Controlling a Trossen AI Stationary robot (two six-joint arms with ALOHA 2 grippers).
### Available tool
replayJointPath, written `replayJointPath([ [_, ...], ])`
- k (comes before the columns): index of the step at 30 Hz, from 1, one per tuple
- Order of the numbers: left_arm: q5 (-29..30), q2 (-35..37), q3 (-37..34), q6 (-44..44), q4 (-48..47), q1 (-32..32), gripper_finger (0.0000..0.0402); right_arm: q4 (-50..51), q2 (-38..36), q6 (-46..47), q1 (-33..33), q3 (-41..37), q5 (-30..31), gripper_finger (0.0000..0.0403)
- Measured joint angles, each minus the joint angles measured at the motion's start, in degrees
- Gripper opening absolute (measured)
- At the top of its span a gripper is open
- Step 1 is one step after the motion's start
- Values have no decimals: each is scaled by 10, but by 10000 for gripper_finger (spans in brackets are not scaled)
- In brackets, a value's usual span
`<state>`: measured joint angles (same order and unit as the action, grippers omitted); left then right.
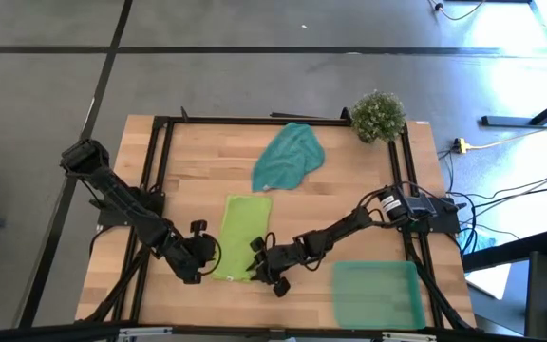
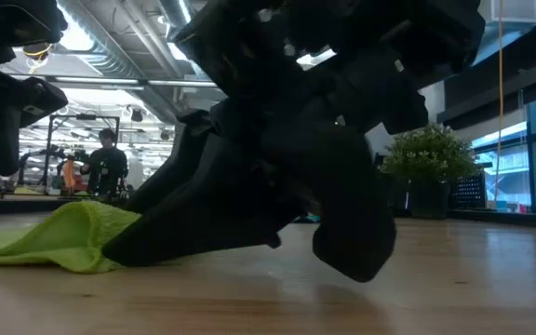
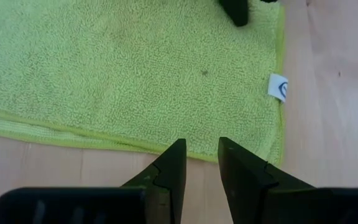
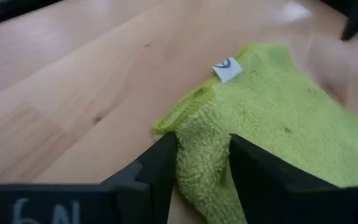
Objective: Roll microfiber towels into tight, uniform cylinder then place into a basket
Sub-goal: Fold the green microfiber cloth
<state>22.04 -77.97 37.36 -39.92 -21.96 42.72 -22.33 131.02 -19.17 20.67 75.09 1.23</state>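
About to grip lime towel [image 4: 272, 130] corner: right gripper [image 4: 201, 158], lower centre. Left gripper [image 3: 201, 155] at its edge, jaws slightly apart, empty.

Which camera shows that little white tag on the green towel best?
The right wrist view: the white tag sits sharp on the lime green towel, by its lifted corner. The left wrist view shows it at the towel's edge. High and low views don't show it clearly.

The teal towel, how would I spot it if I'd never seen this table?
Start at the wooden table and find the small bushy plant at a far corner. Just beside it lies the teal towel, crumpled in a loose heap. The lime green towel nearer the two arms lies mostly flat.
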Motion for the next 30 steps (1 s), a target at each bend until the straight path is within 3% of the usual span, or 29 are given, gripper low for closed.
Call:
replayJointPath([
  [4,0,0,0,0,1,0,89,3,1,32,-1,0,9,121],
  [10,0,0,0,0,1,0,89,15,-8,37,-6,-2,13,16],
  [22,0,0,0,15,1,0,89,24,-67,55,-15,-4,21,7],
  [30,0,0,0,16,1,0,89,69,-94,114,-47,-4,112,5],
])
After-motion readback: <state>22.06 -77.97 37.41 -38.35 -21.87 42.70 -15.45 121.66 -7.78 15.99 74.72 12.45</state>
